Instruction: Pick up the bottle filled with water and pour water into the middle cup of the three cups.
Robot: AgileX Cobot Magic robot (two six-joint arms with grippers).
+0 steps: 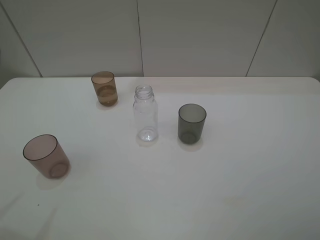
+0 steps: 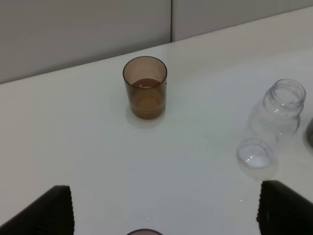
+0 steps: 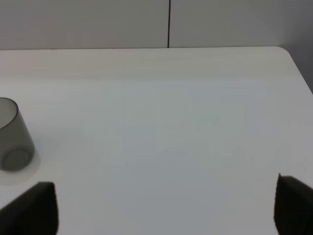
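The clear capless bottle (image 1: 145, 116) stands upright mid-table and also shows in the left wrist view (image 2: 274, 122). I cannot tell its water level. The amber-brown middle cup (image 1: 104, 88) stands behind it to the left, with a darker band low inside (image 2: 145, 88). The pinkish-mauve cup (image 1: 46, 156) stands at front left and the dark grey cup (image 1: 191, 123) to the right of the bottle. My left gripper (image 2: 166, 215) is open and empty, well short of the amber cup. My right gripper (image 3: 164, 208) is open and empty, with the grey cup (image 3: 12, 134) off to its side. Neither arm shows in the exterior view.
The white table (image 1: 240, 180) ends at a grey panelled wall (image 1: 200, 35) behind the cups. Its far right corner (image 3: 288, 54) shows in the right wrist view. A mauve cup rim (image 2: 144, 231) peeks in at the bottom edge of the left wrist view.
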